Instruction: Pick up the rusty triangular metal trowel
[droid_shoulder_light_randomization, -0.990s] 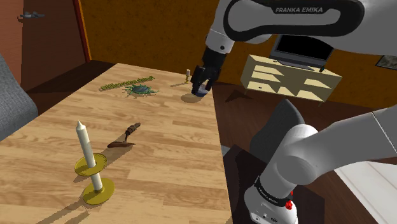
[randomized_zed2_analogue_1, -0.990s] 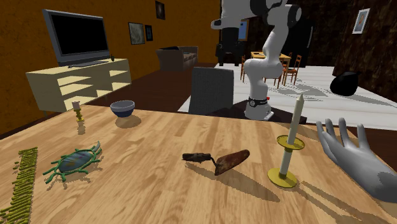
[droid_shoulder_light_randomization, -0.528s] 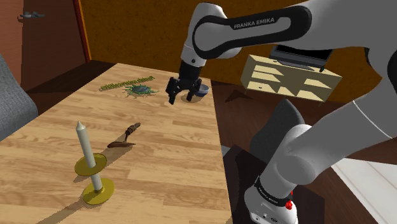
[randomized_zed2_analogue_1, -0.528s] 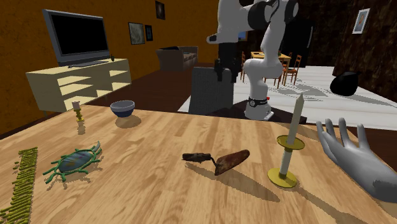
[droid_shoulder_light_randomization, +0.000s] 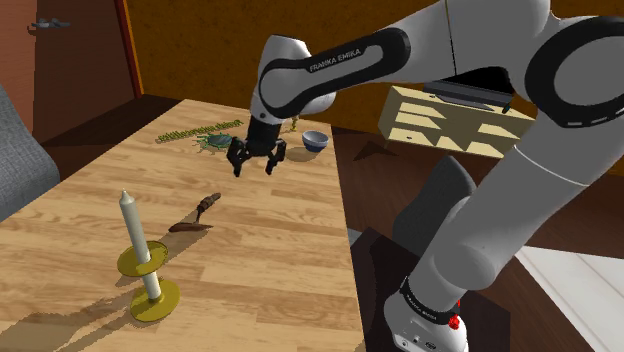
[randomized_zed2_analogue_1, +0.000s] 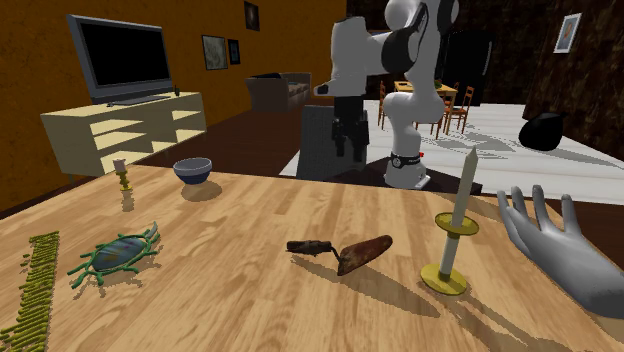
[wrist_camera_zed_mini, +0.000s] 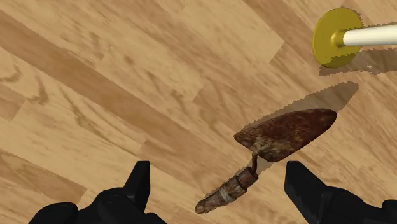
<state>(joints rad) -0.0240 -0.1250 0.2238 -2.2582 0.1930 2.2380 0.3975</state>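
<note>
The rusty triangular trowel (droid_shoulder_light_randomization: 197, 214) lies flat on the wooden table (droid_shoulder_light_randomization: 90, 190), its brown blade toward the candle and its dark handle toward the arm. From the second exterior view the trowel (randomized_zed2_analogue_1: 345, 251) lies mid-table. My gripper (droid_shoulder_light_randomization: 254, 165) hangs open above the table, beyond the trowel's handle end and well clear of it; it also appears as the gripper (randomized_zed2_analogue_1: 348, 142) behind the table's far edge. In the wrist view the trowel (wrist_camera_zed_mini: 270, 153) lies between and ahead of my spread fingers (wrist_camera_zed_mini: 139, 181), untouched.
A white candle in a yellow holder (droid_shoulder_light_randomization: 140, 260) stands near the trowel's blade. A green beetle ornament (droid_shoulder_light_randomization: 217, 141), a strip of green sticks (droid_shoulder_light_randomization: 190, 130), a small bowl (droid_shoulder_light_randomization: 315, 140) and a little figurine (randomized_zed2_analogue_1: 123, 177) lie farther off. A grey hand model (randomized_zed2_analogue_1: 560, 250) rests at the second exterior view's right.
The arm has swung from over the bowl toward the shoulder view's left and lower, bringing the open gripper closer to the trowel. Nothing on the table has moved.
</note>
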